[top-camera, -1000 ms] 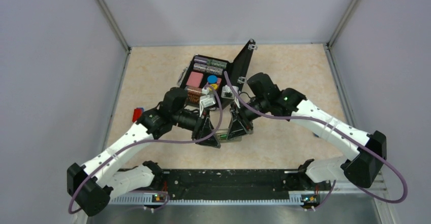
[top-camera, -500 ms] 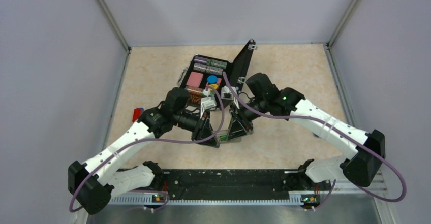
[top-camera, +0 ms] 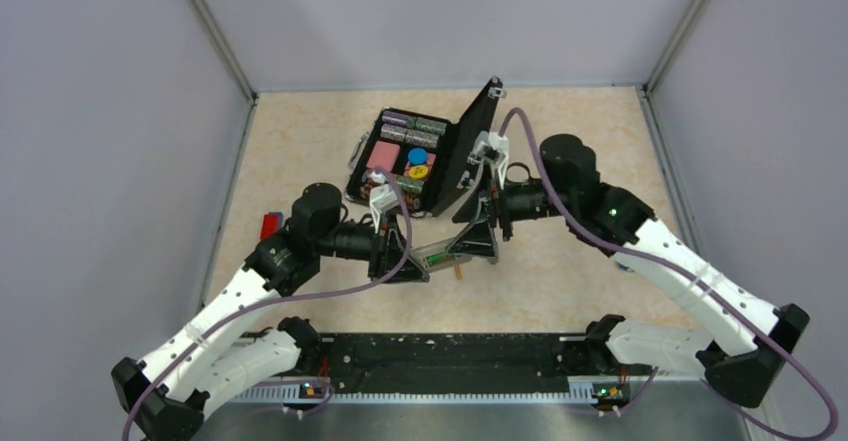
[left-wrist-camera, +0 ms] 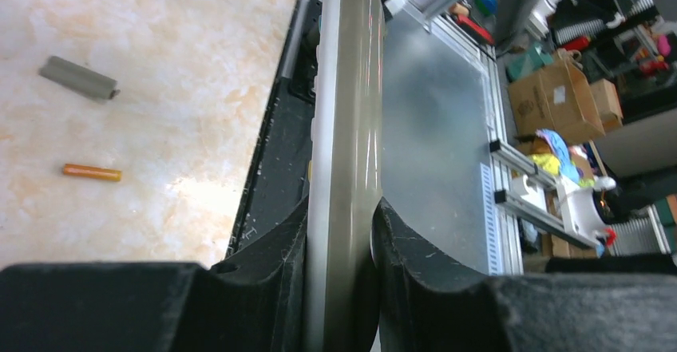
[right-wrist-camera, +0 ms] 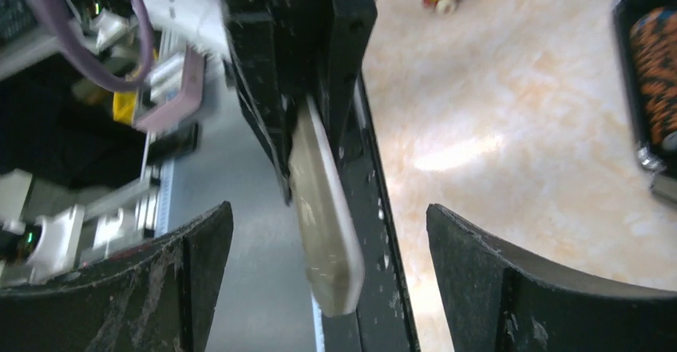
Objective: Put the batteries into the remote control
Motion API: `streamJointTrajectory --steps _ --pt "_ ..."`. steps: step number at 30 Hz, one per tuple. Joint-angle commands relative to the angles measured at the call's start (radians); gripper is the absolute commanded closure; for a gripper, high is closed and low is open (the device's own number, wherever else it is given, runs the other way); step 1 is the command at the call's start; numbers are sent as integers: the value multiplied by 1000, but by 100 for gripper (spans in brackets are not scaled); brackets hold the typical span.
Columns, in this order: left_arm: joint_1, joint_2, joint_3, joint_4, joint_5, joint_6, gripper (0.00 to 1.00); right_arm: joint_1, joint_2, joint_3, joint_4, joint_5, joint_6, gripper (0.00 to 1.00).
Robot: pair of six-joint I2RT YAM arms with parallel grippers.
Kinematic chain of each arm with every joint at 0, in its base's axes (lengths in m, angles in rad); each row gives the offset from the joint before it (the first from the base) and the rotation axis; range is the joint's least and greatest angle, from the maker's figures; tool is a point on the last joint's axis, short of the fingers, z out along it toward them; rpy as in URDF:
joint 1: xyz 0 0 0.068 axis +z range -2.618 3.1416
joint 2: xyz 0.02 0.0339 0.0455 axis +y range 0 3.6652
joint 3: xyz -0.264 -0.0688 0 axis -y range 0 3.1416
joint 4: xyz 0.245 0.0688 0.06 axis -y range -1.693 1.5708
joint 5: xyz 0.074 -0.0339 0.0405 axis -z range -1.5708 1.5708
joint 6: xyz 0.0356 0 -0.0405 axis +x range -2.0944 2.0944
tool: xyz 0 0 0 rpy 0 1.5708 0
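Preparation: left gripper (left-wrist-camera: pixel 339 212) clamps the slim white-grey plastic remote control (left-wrist-camera: pixel 345 88); right gripper (right-wrist-camera: pixel 327 224) gapes wide, empty. Next move, probably: pinching the thin orange-brown cylindrical battery (left-wrist-camera: pixel 92 172).

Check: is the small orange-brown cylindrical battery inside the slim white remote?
Out. The orange-brown battery lies on the beige table, apart from the remote clamped in the left gripper.
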Motion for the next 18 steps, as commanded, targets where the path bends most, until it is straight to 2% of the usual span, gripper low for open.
streamJointTrajectory --steps 1,4,8,14,18 --pt "-1 -55 -67 220 -157 -171 100 -16 -107 -54 208 189 192 11" --pt "-1 -86 -149 417 -270 -284 100 -15 -148 -129 305 303 315 11" --pt "-2 -112 -229 562 -396 -373 100 -15 -156 -207 371 387 412 13" --pt "-3 -116 -312 705 -496 -470 100 -8 -149 -234 326 571 451 11" --pt "-4 -112 -352 779 -524 -522 100 -3 -136 -282 398 580 524 12"
